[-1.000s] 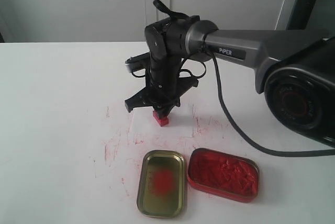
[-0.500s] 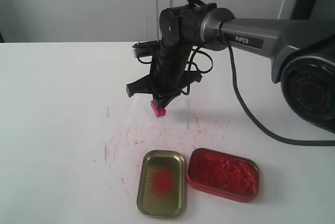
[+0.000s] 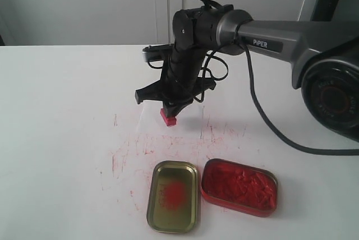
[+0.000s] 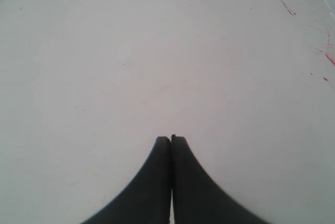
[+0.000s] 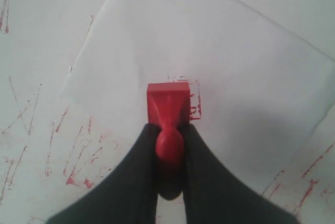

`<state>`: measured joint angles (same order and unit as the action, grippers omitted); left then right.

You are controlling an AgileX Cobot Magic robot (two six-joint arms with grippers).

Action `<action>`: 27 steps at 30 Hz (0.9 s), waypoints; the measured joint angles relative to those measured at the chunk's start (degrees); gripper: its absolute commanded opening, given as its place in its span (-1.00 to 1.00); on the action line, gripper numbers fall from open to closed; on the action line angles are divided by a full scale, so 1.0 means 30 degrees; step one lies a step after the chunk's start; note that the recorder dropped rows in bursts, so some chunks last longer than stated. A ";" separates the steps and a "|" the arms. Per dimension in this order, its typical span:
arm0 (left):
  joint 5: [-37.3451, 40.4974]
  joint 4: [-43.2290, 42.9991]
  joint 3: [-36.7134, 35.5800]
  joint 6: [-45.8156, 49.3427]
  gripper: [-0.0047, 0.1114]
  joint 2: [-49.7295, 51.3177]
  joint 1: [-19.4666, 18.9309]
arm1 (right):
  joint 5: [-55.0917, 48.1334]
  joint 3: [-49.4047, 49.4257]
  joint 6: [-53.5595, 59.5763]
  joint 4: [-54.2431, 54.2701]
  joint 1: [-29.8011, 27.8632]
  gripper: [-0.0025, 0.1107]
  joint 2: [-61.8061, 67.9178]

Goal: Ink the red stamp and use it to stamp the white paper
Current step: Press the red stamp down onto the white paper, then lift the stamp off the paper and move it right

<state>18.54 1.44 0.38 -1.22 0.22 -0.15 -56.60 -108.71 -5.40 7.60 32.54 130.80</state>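
Observation:
My right gripper [image 3: 171, 109] [image 5: 168, 130] is shut on the rounded handle of the red stamp [image 3: 168, 118] [image 5: 167, 103], base pointing down. The stamp is over the white paper [image 3: 188, 129] [image 5: 220, 46], which lies flat on the table. A faint red square print [image 5: 194, 98] shows on the paper right beside the stamp's base. Whether the base touches the sheet I cannot tell. My left gripper [image 4: 171, 139] is shut with nothing in it, over bare white table; it does not show in the exterior view.
An open oblong tin of red ink [image 3: 239, 187] and its yellowish lid [image 3: 173, 196] with a red smudge lie side by side near the front edge. Red ink streaks [image 3: 120, 158] mark the table around the paper. A black cable [image 3: 263, 122] trails from the right arm.
The right arm has pulled back and risen, carrying the stamp farther from the tins; over the last half second it barely moved.

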 measured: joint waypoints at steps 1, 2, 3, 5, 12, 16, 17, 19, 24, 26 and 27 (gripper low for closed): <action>0.0000 0.0000 0.0000 0.0000 -0.92 0.0000 0.0000 | -0.0104 0.0000 0.0000 0.0076 0.0000 -0.96 -0.0074; 0.0000 0.0000 0.0000 0.0000 -0.92 0.0000 0.0000 | -0.0245 0.0000 0.0000 0.0152 0.0000 -0.96 -0.0122; 0.0000 0.0000 0.0000 0.0000 -0.92 0.0000 0.0000 | -0.0438 0.0000 0.0000 0.0161 0.0000 -0.96 -0.0215; 0.0000 0.0000 0.0000 0.0000 -0.92 0.0000 0.0000 | -0.0742 0.0000 0.0000 0.0242 0.0000 -0.96 -0.0453; 0.0000 0.0000 0.0000 0.0000 -0.92 0.0000 0.0000 | -0.2235 0.0000 0.0225 0.0368 0.0000 -0.96 -0.1061; 0.0000 0.0000 0.0000 0.0000 -0.92 0.0000 0.0000 | -0.2781 0.0000 0.0610 0.0381 0.0000 -0.96 -0.1354; 0.0000 0.0000 0.0000 0.0000 -0.92 0.0000 0.0000 | -0.2982 0.0000 0.0648 0.0381 -0.0046 -0.96 -0.1467; 0.0000 0.0000 0.0000 0.0000 -0.92 0.0000 0.0000 | -0.3206 0.0000 0.0676 0.0463 -0.0167 -0.96 -0.1596; 0.0000 0.0000 0.0000 0.0000 -0.92 0.0000 0.0000 | -0.3140 0.1400 0.0822 0.0983 -0.0972 -0.96 -0.2227; 0.0000 0.0000 0.0000 0.0000 -0.92 0.0000 0.0000 | -0.2635 0.2477 0.1174 0.1458 -0.1470 -0.96 -0.2677; 0.0000 0.0000 0.0000 0.0000 -0.92 0.0000 0.0000 | -0.2364 0.3079 0.1318 0.1690 -0.1734 -0.96 -0.2949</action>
<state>18.54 1.44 0.38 -1.22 0.22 -0.15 -63.69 -99.47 -1.45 12.67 27.33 121.96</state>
